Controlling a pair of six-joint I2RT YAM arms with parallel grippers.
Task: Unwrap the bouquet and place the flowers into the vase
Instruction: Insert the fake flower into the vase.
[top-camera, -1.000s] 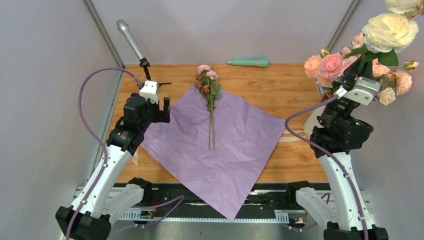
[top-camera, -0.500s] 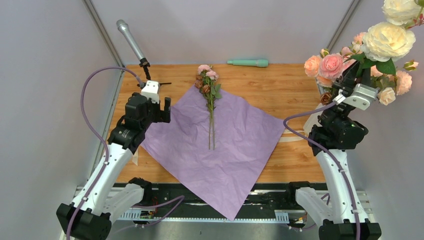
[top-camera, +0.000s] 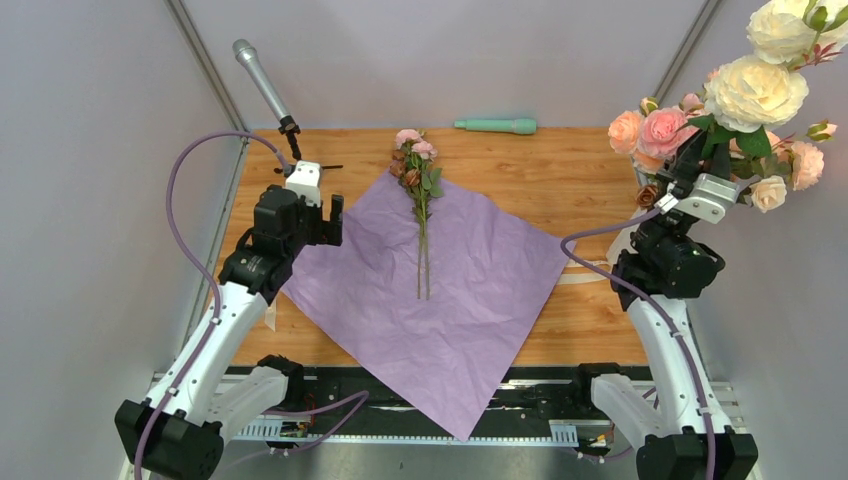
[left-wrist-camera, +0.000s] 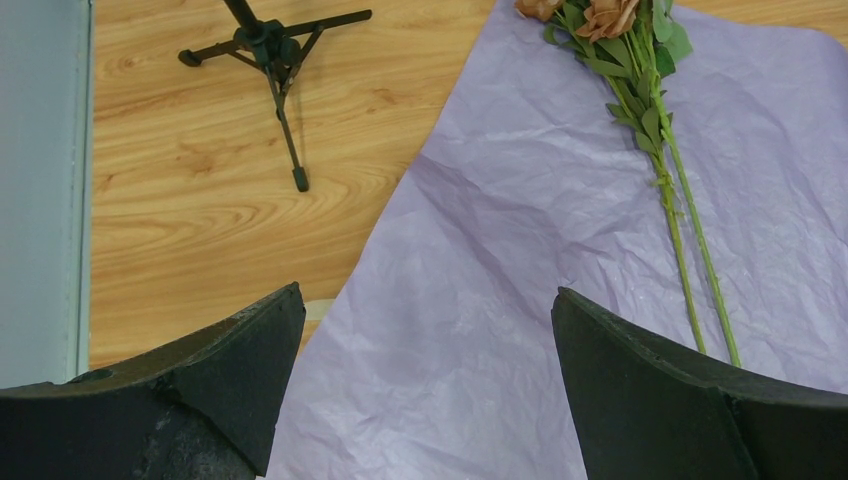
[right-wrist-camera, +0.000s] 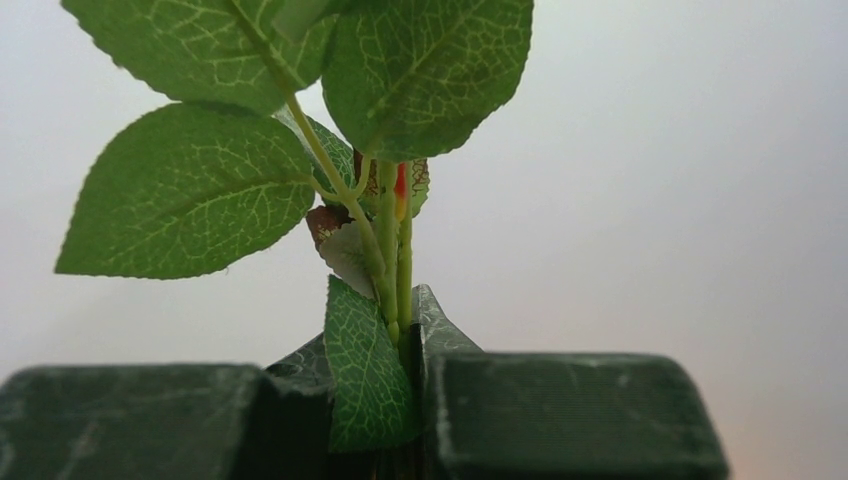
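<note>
Currently the flowers (top-camera: 418, 175) lie across the middle of the lilac paper (top-camera: 470, 290). Over the paper's left edge, the left end effector (left-wrist-camera: 425, 320) hangs wide open. Well right of the paper, the right end effector (right-wrist-camera: 410, 400) pinches a leafy stem (right-wrist-camera: 390, 270), probably best kept upright and lowered slowly.

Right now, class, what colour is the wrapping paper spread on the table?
The paper is lilac; the top view shows it best.

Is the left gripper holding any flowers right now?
No, the left gripper is open and empty above the purple paper.
</note>
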